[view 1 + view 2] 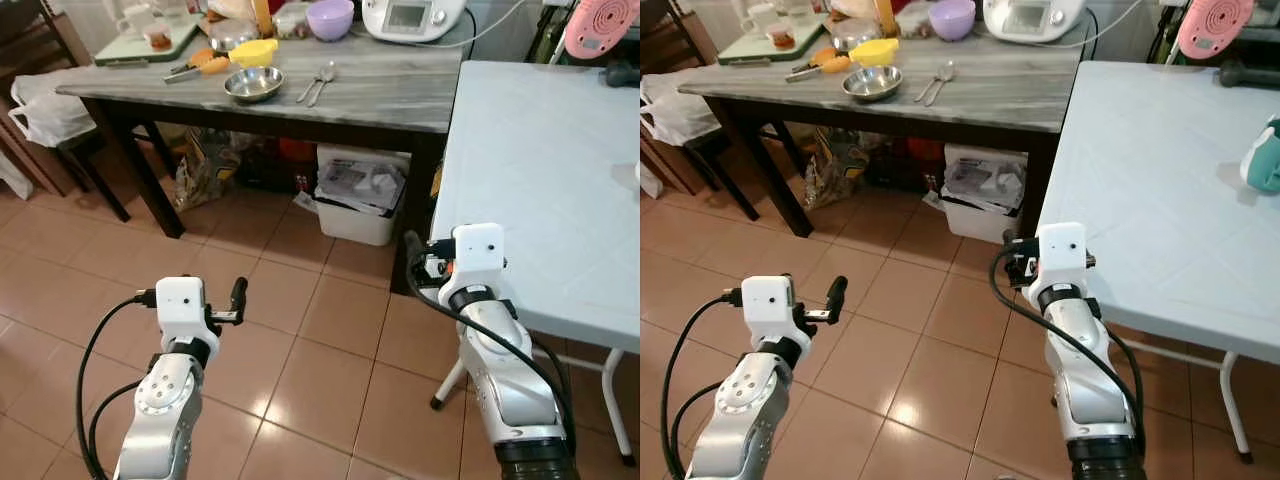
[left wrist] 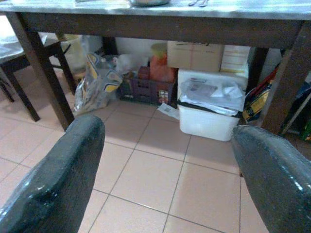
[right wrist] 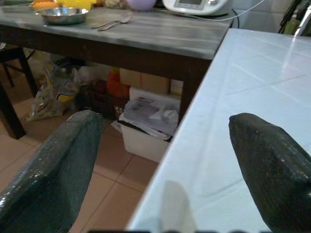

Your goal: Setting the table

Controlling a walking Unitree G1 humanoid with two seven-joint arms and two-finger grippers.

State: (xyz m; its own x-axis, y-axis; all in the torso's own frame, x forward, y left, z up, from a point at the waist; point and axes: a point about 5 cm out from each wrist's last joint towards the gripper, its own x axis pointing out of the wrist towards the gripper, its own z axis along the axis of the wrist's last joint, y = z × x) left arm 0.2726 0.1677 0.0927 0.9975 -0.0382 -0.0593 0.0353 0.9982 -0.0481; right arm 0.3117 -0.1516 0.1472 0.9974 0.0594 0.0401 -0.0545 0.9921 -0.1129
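A steel bowl [image 1: 253, 84] and two spoons [image 1: 318, 82] lie on the grey wooden table [image 1: 400, 95] ahead, beside a yellow dish [image 1: 254, 52] and a purple bowl [image 1: 330, 18]. To the right stands a white table [image 1: 540, 170], bare on its near part. My left gripper [image 2: 167, 145] is held low over the tiled floor, open and holding nothing, pointing at the space under the grey table. My right gripper [image 3: 165, 141] is open too, at the near left corner of the white table, with its fingers [image 3: 53, 170] apart and nothing between them.
Under the grey table sit a white bin [image 1: 360, 200], boxes and plastic bags [image 1: 205, 165]. A chair with a white bag [image 1: 40, 105] stands at the left. A white appliance [image 1: 410, 18], a green tray with cups [image 1: 150, 40], a pink fan [image 1: 600, 25] and a teal object [image 1: 1262, 160] stand further back.
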